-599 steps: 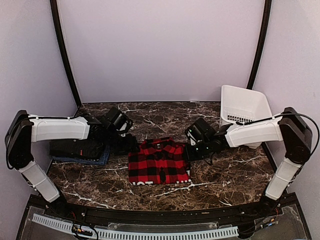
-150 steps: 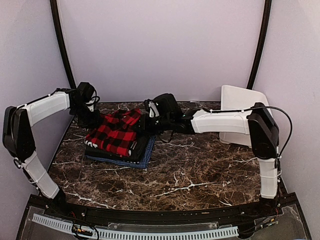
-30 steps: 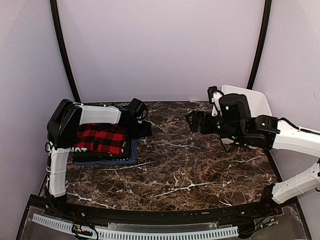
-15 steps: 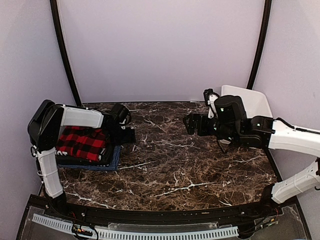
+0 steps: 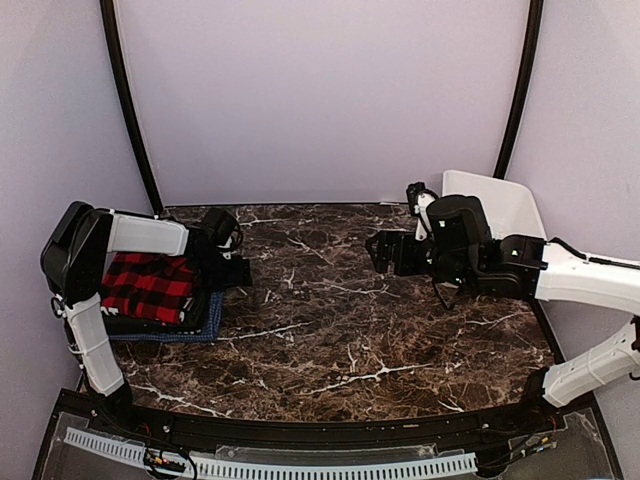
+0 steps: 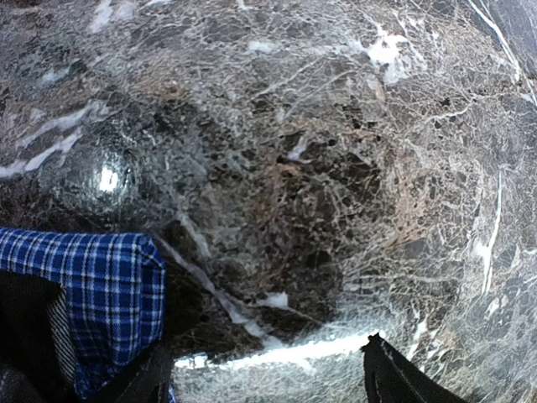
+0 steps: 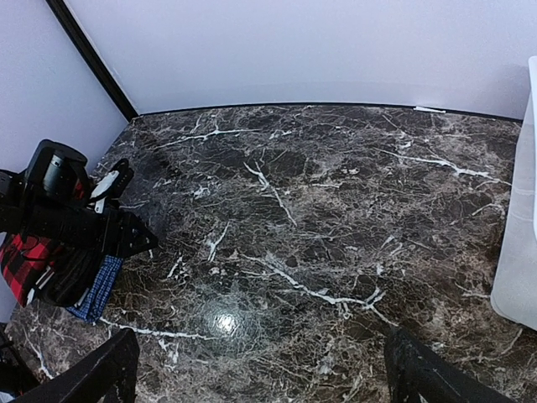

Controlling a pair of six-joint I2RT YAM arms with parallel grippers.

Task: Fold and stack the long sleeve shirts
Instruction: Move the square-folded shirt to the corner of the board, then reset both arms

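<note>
The long sleeve shirts lie stacked at the table's left edge. The red-and-black checked shirt point(image 5: 148, 286) is on top, a black one point(image 5: 196, 303) is under it, and the blue one point(image 5: 210, 322) is at the bottom. My left gripper point(image 5: 238, 272) sits low and open at the stack's right edge. In the left wrist view, the blue shirt's corner point(image 6: 101, 285) sits beside the left finger, and the left gripper point(image 6: 268, 379) has only bare table between its jaws. My right gripper point(image 5: 378, 250) hangs open and empty above the table's middle right. From the right wrist view, the right gripper point(image 7: 262, 374) faces bare table.
A white plastic basket point(image 5: 498, 205) stands at the back right corner, and its wall point(image 7: 522, 252) shows at the right wrist view's edge. The dark marble table point(image 5: 340, 330) stretches between the arms. The left arm's elbow point(image 5: 68, 240) rises over the stack's left side.
The shirt stack has slid leftward toward the table's edge, and the left gripper has moved left with it. The right gripper has drifted slightly left. Both stay open.
</note>
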